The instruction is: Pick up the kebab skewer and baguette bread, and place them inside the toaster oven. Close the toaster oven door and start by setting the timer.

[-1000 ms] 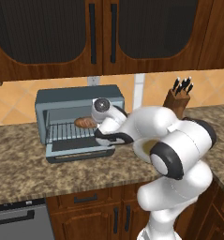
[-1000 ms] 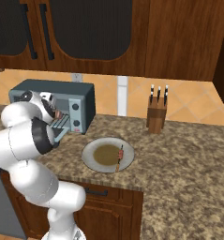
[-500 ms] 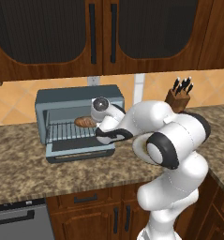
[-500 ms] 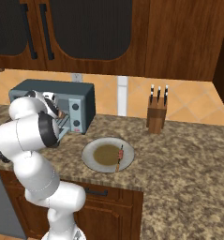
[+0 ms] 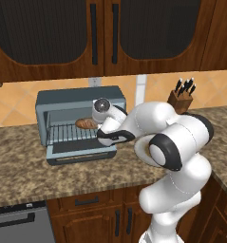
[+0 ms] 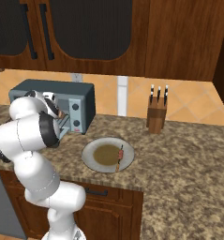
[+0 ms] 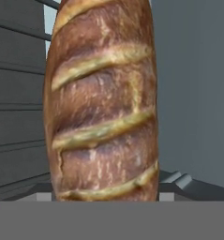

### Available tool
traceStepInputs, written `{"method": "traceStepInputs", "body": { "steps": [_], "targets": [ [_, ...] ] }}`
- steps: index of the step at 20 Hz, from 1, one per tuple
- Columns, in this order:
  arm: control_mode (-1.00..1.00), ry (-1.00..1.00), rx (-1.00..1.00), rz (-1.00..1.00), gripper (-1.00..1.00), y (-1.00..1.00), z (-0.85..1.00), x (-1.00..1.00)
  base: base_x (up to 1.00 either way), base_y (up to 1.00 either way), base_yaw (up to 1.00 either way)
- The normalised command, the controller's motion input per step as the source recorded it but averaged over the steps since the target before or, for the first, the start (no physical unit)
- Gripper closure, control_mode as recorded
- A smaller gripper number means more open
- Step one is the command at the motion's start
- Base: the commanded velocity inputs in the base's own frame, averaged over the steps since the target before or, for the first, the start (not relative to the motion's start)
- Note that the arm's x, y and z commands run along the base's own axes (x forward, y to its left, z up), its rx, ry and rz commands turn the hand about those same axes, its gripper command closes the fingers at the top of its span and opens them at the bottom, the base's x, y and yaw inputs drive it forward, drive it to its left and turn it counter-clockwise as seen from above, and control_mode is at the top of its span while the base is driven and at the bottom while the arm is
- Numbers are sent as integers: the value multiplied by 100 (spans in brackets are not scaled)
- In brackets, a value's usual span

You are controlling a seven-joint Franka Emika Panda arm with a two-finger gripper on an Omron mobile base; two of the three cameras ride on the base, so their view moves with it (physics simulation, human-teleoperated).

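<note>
The baguette bread [image 5: 85, 124], a scored orange-brown loaf, lies lengthwise over the wire rack inside the toaster oven [image 5: 81, 98]. My gripper [image 5: 94, 123] reaches into the cavity and is shut on the loaf's right end. In the hand view the baguette bread [image 7: 104, 103] is very close, with the fingertips showing on either side of it. The toaster oven door [image 5: 81, 151] hangs open, flat in front of the cavity. The kebab skewer [image 6: 119, 156] lies on a grey plate [image 6: 88, 157] on the counter, right of the toaster oven [image 6: 78, 90].
A wooden knife block [image 6: 156, 117] stands at the back of the granite counter, right of the plate. Dark wood cabinets hang above the oven. The oven's two knobs [image 6: 76, 107] face the plate side.
The arm's elbow has swung a little while the hand and the loaf stayed almost in place inside the oven.
</note>
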Motion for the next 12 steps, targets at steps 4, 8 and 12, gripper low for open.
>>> {"method": "traceStepInputs", "body": {
  "steps": [4,8,12],
  "targets": [
    [-100,0,0,0,100,0,0,0,0,0,0],
    [-100,0,0,0,-100,0,0,0,0,0,0],
    [-100,0,0,0,-100,0,0,0,0,0,0]
  ]
}}
